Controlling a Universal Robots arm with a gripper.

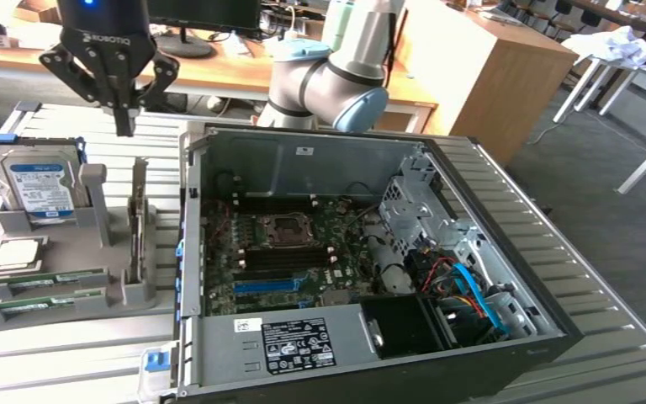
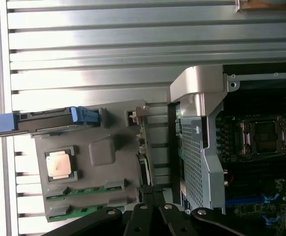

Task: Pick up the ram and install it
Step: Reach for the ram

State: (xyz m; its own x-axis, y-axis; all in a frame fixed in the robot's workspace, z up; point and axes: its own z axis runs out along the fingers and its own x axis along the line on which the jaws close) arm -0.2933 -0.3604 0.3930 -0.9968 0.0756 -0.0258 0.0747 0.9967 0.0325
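The end effector hung in the upper left of the exterior view, pointing straight down, with a blue light on its black body near the frame's top edge. Its two fingers bowed outward at the knuckles, then converged to one narrow tip, pressed together with no gap between them. The arm stood at upper centre, a silver elbow joint with pale blue caps under an upright link. In the wrist view, the dark linkages likewise met at the tips.
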